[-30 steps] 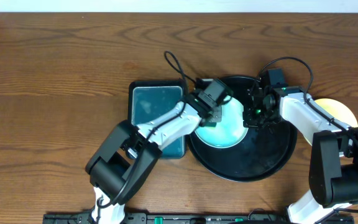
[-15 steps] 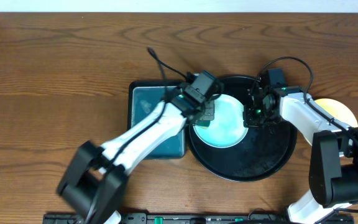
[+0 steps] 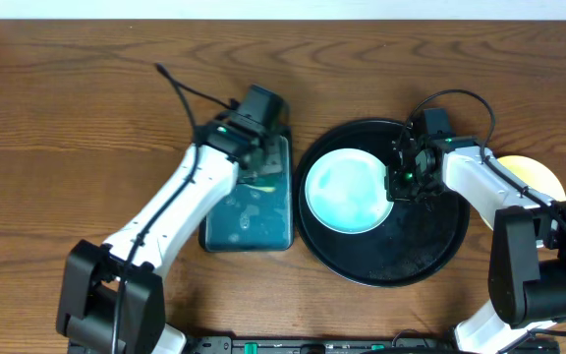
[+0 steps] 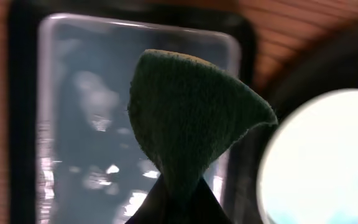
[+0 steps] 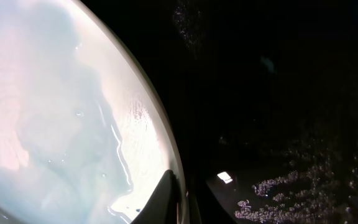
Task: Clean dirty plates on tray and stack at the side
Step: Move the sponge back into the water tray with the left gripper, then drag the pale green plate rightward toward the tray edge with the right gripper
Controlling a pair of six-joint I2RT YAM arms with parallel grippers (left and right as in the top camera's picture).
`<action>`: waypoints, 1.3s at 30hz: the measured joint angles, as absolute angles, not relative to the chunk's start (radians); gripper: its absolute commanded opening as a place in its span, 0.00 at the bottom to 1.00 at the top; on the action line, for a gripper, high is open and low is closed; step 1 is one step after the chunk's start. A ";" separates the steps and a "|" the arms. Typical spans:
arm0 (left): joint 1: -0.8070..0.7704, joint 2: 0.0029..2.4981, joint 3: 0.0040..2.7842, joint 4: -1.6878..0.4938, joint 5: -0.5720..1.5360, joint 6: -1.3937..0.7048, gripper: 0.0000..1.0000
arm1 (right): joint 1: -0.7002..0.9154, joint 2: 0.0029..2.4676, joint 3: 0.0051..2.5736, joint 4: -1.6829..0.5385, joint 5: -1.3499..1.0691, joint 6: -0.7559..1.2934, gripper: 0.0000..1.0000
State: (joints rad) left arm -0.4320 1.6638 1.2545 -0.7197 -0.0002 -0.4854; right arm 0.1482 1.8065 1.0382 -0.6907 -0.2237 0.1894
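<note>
1. Black tray point(image 3: 423, 248): round, glossy, raised rim. It sits on the wooden table point(image 3: 67, 118), right of centre, with water droplets on its floor.
2. Mint plate point(image 3: 347, 190): lies flat in the left half of the black tray, its face wet and shiny.
3. Yellow plate point(image 3: 541, 175): on the table just right of the black tray, partly hidden by the right arm.
4. Teal tray point(image 3: 254, 224): rectangular, beside the black tray on its left, with a wet floor.
5. Left gripper point(image 4: 176, 200): above the teal tray, clamped tight on the lower corner of a green sponge point(image 4: 188, 118).
6. Right gripper point(image 5: 178, 202): at the mint plate's right edge, jaws narrow. It seems to pinch the rim, though the wrist view is dark there.
</note>
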 measured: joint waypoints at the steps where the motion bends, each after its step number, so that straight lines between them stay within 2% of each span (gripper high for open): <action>1: -0.413 1.664 1.244 -0.719 -0.001 -0.481 0.08 | 0.148 1.806 1.038 -0.691 -0.224 0.189 0.06; 6: -0.363 1.669 1.175 -0.686 -0.005 -0.471 0.08 | 0.148 1.806 1.038 -0.689 -0.222 0.189 0.06; 18: -0.360 1.748 1.069 -0.606 -0.012 -0.470 0.08 | 0.148 1.806 1.037 -0.687 -0.221 0.189 0.05; 30: -0.366 1.822 1.060 -0.570 -0.180 -0.469 0.08 | 0.148 1.806 1.037 -0.686 -0.221 0.189 0.05; 39: -0.324 1.829 1.060 -0.548 -0.207 -0.449 0.08 | 0.148 1.806 1.037 -0.686 -0.221 0.189 0.04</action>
State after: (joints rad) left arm -0.3237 1.8290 1.0603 -0.5476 -0.2070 -0.4492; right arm 0.1482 1.8065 1.0374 -0.6857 -0.2207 0.1894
